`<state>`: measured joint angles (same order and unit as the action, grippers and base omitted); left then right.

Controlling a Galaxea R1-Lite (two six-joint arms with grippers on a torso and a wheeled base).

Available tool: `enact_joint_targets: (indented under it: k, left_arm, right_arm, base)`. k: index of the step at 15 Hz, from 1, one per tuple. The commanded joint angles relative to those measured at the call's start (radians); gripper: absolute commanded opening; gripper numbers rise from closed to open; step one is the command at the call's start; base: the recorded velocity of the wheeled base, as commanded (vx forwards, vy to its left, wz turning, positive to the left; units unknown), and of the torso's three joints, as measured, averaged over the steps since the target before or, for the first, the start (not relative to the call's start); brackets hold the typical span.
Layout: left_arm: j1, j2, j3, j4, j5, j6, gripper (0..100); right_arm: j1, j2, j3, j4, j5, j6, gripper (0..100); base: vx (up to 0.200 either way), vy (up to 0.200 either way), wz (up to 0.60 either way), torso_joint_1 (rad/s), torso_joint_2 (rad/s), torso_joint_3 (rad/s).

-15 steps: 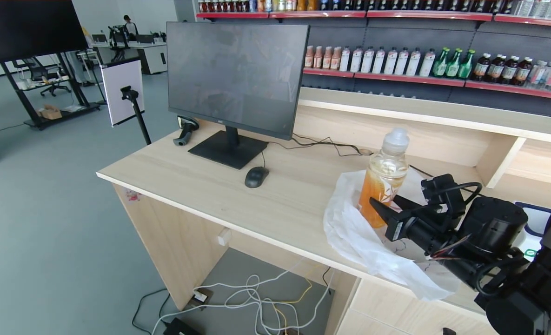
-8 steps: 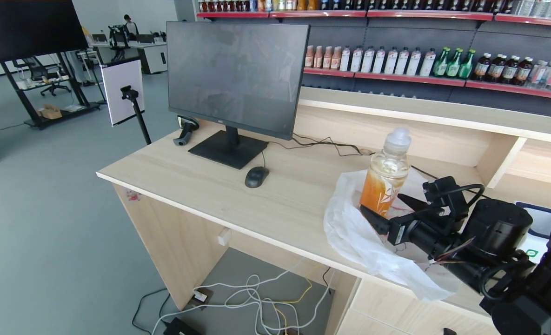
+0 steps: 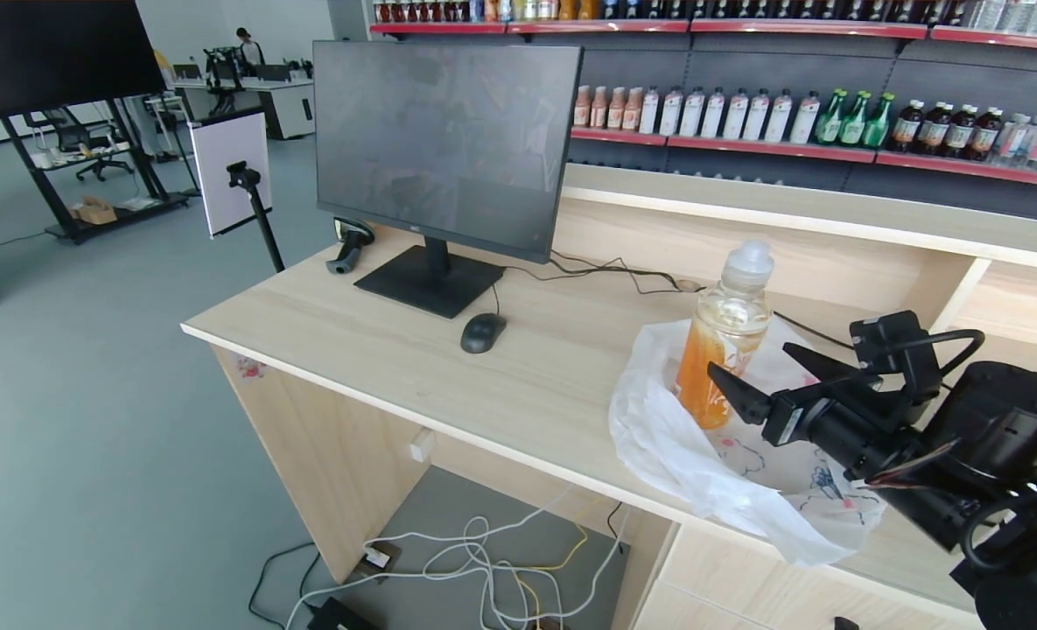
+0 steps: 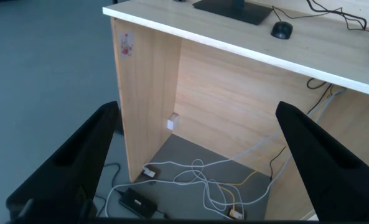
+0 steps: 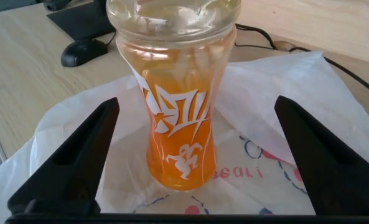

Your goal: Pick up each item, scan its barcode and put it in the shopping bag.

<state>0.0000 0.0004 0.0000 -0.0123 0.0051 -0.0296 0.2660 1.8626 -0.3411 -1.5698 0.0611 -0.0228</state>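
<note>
Bottle [image 5: 183, 112] cap cut off at right wrist view's edge.

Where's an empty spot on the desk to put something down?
Bare wood lies between the mouse and the bag, and at the desk corner in front of the monitor stand. It is crowded at the bottle on the bag, with the open right gripper beside it.

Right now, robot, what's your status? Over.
Right tool open at the bottle, not gripping. Left tool open, low by the desk. Bottle upright on the bag. Nothing blocking.
</note>
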Motion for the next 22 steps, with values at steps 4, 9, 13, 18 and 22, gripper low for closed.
enact_joint_targets:
  k: [4,9,13,18,22]
  left_arm:
    - [0.0,0.001,0.0,0.0,-0.001,-0.001,100]
    - [0.0,0.001,0.0,0.0,0.001,-0.01,100]
    - [0.0,0.001,0.0,0.002,0.001,-0.013,100]
    - [0.0,0.001,0.0,0.002,0.003,-0.015,100]
    - [0.0,0.001,0.0,0.003,0.003,-0.018,100]
  right_arm:
    - [-0.013,-0.074,0.02,-0.001,0.0,0.006,100]
    - [-0.014,-0.095,0.028,-0.001,0.0,0.006,100]
    - [-0.014,-0.106,0.033,-0.001,0.0,0.006,100]
    - [-0.013,-0.115,0.037,-0.001,0.0,0.003,100]
    - [-0.013,-0.12,0.039,-0.001,0.0,0.0,100]
  base:
    - [0.0,0.0,-0.15,-0.001,0.0,-0.001]
    - [0.0,0.0,-0.6,0.001,0.0,0.0]
    - [0.0,0.0,-0.6,0.002,0.0,0.005]
    - [0.0,-0.04,-0.48,0.003,0.0,0.003]
    - [0.0,-0.2,0.0,0.002,0.01,0.002]
